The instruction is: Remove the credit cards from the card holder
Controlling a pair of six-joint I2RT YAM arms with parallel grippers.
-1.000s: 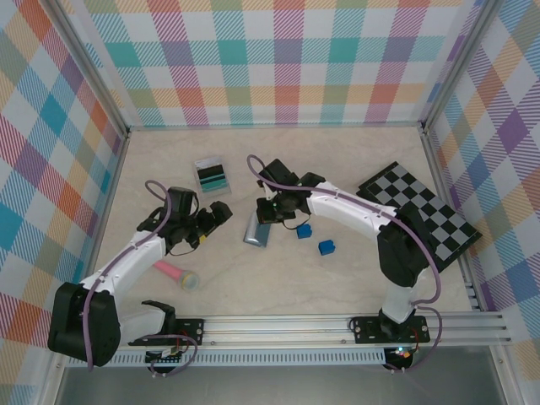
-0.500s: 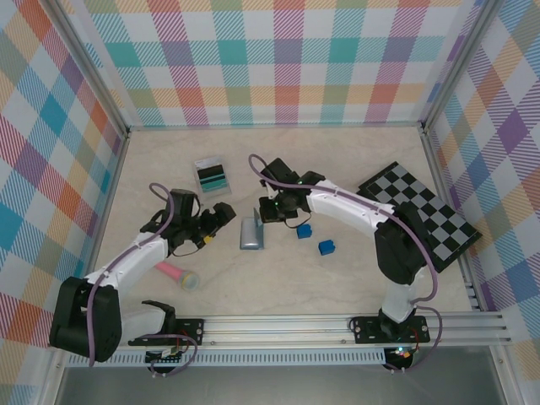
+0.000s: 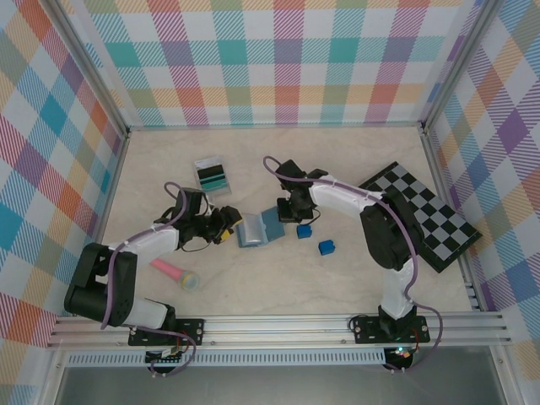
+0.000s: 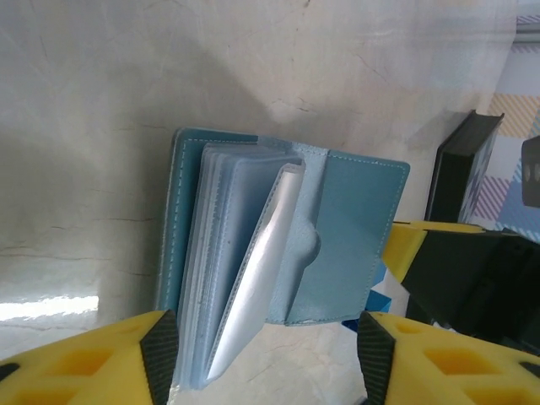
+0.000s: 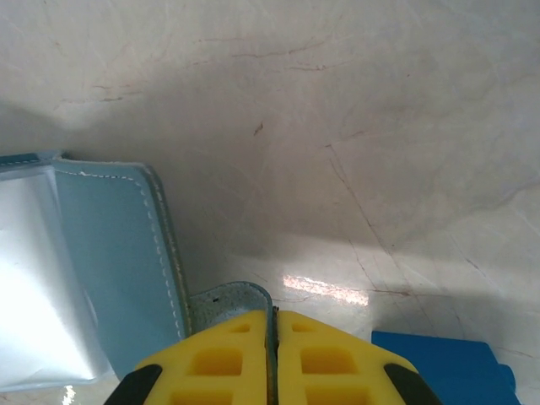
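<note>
My left end effector [image 4: 267, 361] is spread wide, its two yellow fingers [image 4: 101, 363] at the bottom corners of the left wrist view. The card holder [image 4: 337, 228] lies open on the bench [image 4: 126, 84] in the middle of that frame. Its near edge reaches down into the gap between my fingers, and its stack of clear sleeves [image 4: 253, 261] is fanned up from the spine. I cannot tell whether any card sits in those sleeves.

My right end effector [image 5: 274, 325] is pressed together at the bottom centre of the right wrist view, pinching the card holder's small rounded tab [image 5: 228, 299]. The open panel of the card holder [image 5: 110, 245] spreads off to the left of it. A blue cube [image 5: 439, 371] sits at the lower right.

From above, the card holder [image 3: 257, 228] lies near the frame's centre, with my left end effector [image 3: 226, 228] just left of it and my right end effector [image 3: 287, 215] at its upper right corner.
</note>
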